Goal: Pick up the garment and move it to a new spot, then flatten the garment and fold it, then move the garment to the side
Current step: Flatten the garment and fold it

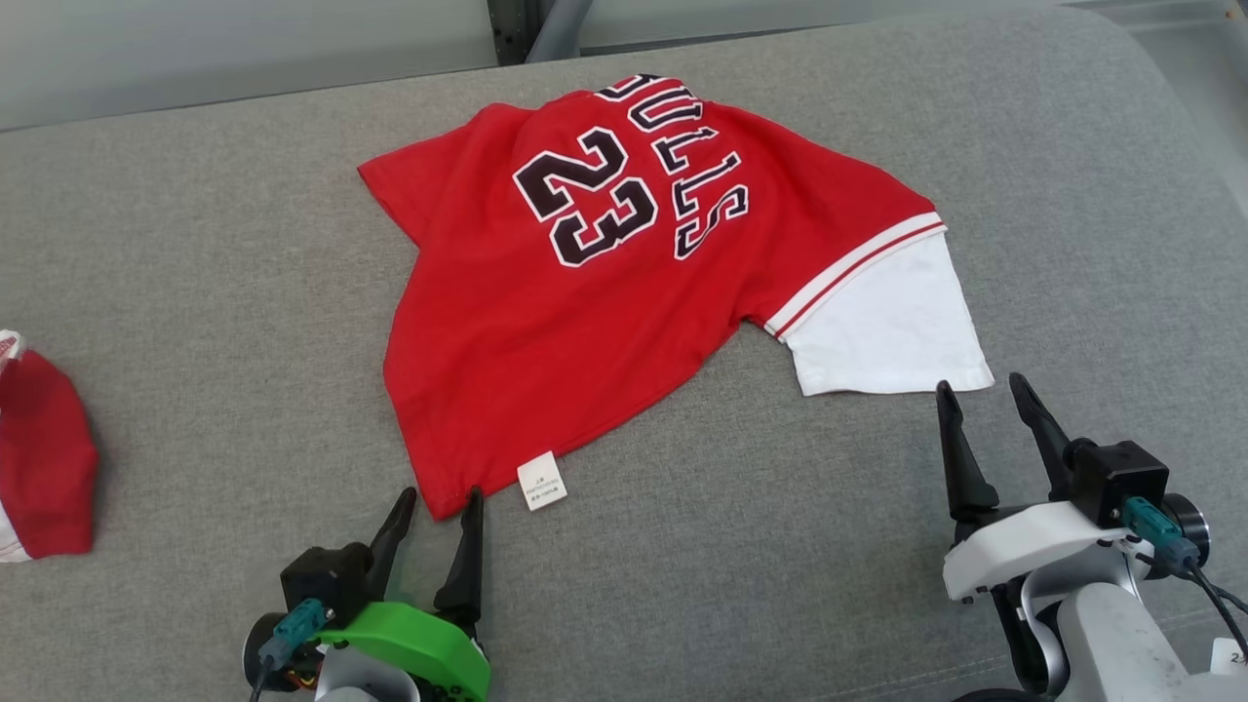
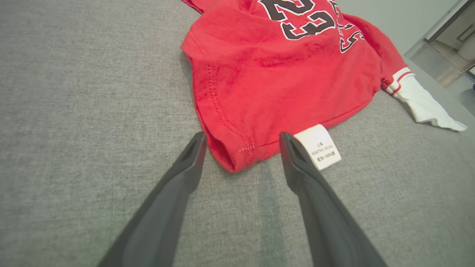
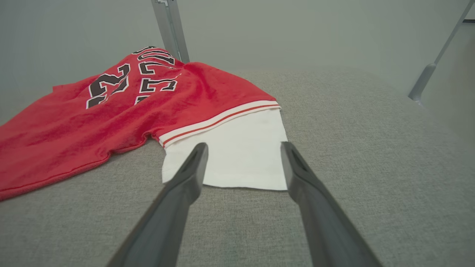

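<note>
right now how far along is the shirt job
Nothing looks finished: the red jersey lies unfolded and rumpled on the grey cushion. In hand: both grippers are open, the left gripper astride the near hem corner, the right gripper at the white sleeve edge, neither gripping. Left: grasping, flattening, folding and moving it aside. Whether it was already relocated can't be told.

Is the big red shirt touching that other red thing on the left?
Apart. The head view shows a wide stretch of bare grey surface between the red shirt and the red cloth at the left edge.
</note>
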### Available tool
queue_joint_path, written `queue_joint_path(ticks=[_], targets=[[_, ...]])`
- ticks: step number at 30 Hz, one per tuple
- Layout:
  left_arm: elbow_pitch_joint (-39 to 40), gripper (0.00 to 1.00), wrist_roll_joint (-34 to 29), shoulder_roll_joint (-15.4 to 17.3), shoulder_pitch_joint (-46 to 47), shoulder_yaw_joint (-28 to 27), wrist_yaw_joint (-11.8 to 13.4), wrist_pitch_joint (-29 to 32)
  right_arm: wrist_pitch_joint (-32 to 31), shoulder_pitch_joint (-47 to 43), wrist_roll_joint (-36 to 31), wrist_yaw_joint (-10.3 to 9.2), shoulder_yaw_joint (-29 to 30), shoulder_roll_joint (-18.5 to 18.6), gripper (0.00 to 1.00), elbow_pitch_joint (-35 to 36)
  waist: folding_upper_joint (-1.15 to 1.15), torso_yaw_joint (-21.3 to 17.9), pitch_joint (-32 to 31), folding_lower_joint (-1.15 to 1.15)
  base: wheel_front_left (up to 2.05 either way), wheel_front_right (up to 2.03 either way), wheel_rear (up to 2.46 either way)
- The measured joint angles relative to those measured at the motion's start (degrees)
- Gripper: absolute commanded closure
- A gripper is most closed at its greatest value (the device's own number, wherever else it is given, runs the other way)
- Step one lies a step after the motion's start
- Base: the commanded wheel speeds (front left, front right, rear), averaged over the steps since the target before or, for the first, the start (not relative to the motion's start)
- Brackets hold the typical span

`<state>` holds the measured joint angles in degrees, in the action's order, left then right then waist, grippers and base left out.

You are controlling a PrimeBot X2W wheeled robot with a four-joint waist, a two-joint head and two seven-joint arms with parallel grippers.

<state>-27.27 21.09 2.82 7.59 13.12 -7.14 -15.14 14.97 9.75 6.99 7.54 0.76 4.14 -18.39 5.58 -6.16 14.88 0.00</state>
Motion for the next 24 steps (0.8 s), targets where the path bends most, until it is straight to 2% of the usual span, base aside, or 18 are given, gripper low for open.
queue_joint_path(ticks=[5, 7, 8, 10, 11, 17, 24], targets=[[-0.5, 0.00, -0.2, 0.0, 0.8, 0.9, -0.2, 0.0, 0.0, 0.7, 0.1, 0.00, 0.5, 0.1, 0.00, 0.1, 0.00, -0.7, 2.2, 0.00, 0.00, 0.00, 0.00], [-0.6, 0.07, -0.2, 0.0, 1.1, 1.0, -0.2, 0.0, 0.0, 1.2, 0.0, 0.00, 0.6, 0.1, 0.00, 0.0, 0.00, -0.7, 2.6, 0.00, 0.00, 0.00, 0.00], [-0.6, 0.15, -0.1, 0.0, 1.3, 1.0, -0.2, 0.0, 0.0, 1.3, 0.0, 0.00, 0.6, 0.1, 0.00, 0.0, 0.00, -0.6, 2.8, 0.00, 0.00, 0.00, 0.00], [-0.2, 0.53, -0.1, 0.0, 1.4, 1.2, -0.2, 0.0, 0.0, 1.4, 0.0, 0.00, 0.6, 0.0, 0.00, 0.0, 0.00, -0.5, 3.2, 0.00, 0.00, 0.00, 0.00], [0.1, 1.00, -0.1, 0.0, 1.5, 1.4, -0.2, 0.0, 0.0, 1.6, 0.0, 0.00, 0.6, 0.0, 0.00, 0.0, 0.00, -0.4, 3.3, 0.00, 0.00, 0.00, 0.00], [0.6, 1.00, -1.2, 0.0, 2.0, 1.4, -0.3, 0.0, 0.0, 2.3, 0.3, 0.00, 1.4, -0.3, 0.00, -0.3, 0.00, 0.1, 4.2, 0.00, 0.00, 0.00, 0.00], [3.3, 1.00, -6.5, 0.0, 2.1, -4.4, -0.1, 0.0, 0.0, 2.6, 0.9, 0.00, 4.4, -0.2, 0.00, -2.3, 0.00, 2.0, 5.0, 0.00, 0.00, 0.00, 0.00]])
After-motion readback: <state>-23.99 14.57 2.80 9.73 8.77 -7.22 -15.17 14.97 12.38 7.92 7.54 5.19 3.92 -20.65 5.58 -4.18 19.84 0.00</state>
